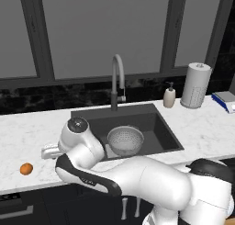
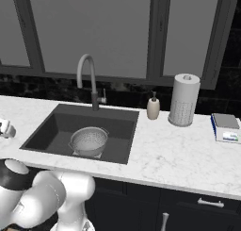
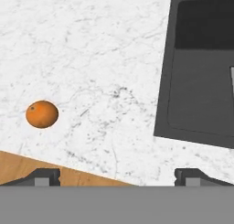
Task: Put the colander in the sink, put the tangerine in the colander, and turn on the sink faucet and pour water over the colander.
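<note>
While the arm is bending low over the left part of the worktop (image 1: pixel 27 127), the scene is reading as follows:

Tool: the tool (image 3: pixel 117 176) is hanging above the marble with its two tips spread wide at the bottom of the hand view, nothing lying between them.
Tangerine: the tangerine (image 3: pixel 42 114) is sitting on the bare worktop at about 10 o'clock from the tool, apart from both tips; in the left base view it (image 1: pixel 26 169) is lying near the front edge, well to the 9 o'clock side of the sink.
Colander: the colander (image 1: pixel 125 140) is standing upright inside the sink (image 1: pixel 156 123), on the lighter square of the bottom, with nothing showing inside it.
Sink faucet: the sink faucet (image 1: pixel 117 79) is rising behind the basin at 12 o'clock, its spout arching forward over the sink.
Other items: a soap bottle (image 2: pixel 153 107), a paper towel roll (image 2: pixel 183 99) and a small scale (image 2: pixel 227 127) are standing at 3 o'clock of the sink.
</note>
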